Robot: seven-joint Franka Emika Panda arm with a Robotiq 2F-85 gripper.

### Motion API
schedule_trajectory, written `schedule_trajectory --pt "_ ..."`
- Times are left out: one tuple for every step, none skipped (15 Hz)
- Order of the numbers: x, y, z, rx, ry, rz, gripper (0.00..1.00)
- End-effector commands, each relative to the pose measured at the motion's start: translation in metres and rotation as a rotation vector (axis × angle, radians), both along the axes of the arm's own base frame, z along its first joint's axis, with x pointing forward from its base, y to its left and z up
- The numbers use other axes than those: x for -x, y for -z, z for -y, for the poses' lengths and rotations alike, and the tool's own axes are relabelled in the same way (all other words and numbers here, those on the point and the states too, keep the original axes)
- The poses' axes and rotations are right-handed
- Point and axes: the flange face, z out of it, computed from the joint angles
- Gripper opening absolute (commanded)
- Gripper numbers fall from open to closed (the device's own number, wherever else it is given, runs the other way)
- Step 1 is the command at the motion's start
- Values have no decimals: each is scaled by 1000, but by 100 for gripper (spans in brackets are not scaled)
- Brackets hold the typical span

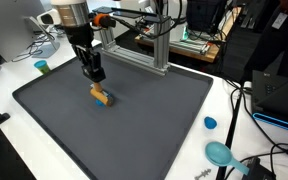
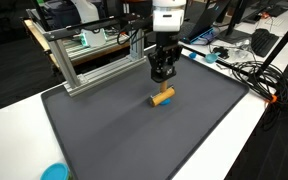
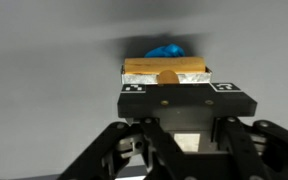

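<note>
The gripper is black, with small black-and-white patterned markers on white patches in the wrist view. At centre frame the peg is orange-tan, and the wrist view shows bright blue just behind it. The mat is dark grey and the table white. At lower right are a blue cap and a teal scoop.

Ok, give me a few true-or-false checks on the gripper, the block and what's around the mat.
1. The block is held above the dark mat. True.
2. The gripper has lifted the block. True: it is closed on the block and holds it above the mat.
3. A metal frame stands along one edge of the mat. True.
4. The blue cap lies on the mat. False: it lies on the white table beside the mat.
</note>
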Motion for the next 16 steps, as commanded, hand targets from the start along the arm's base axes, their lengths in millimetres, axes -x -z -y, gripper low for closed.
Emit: schedule_trajectory --pt "-14 49 3 43 18 7 22" --pt "-15 48 6 60 21 10 22" --pt "-16 47 7 66 30 14 22" --pt "-17 46 8 74 36 20 22" --pt "-18 45 7 80 40 21 22" --pt "-19 46 7 90 45 23 22" --pt "-20 46 7 95 49 22 22" --pt "-20 46 7 95 56 21 22" --pt "-21 45 7 96 65 25 22" --pt "-22 44 8 97 77 31 22" --pt "-24 43 10 91 93 33 22" --pt "-26 41 12 85 109 38 22" --pt "-27 40 14 83 122 43 22" --pt "-29 38 16 83 133 51 22" --pt "-31 36 17 84 142 61 22" --pt "-32 34 18 85 149 67 22"
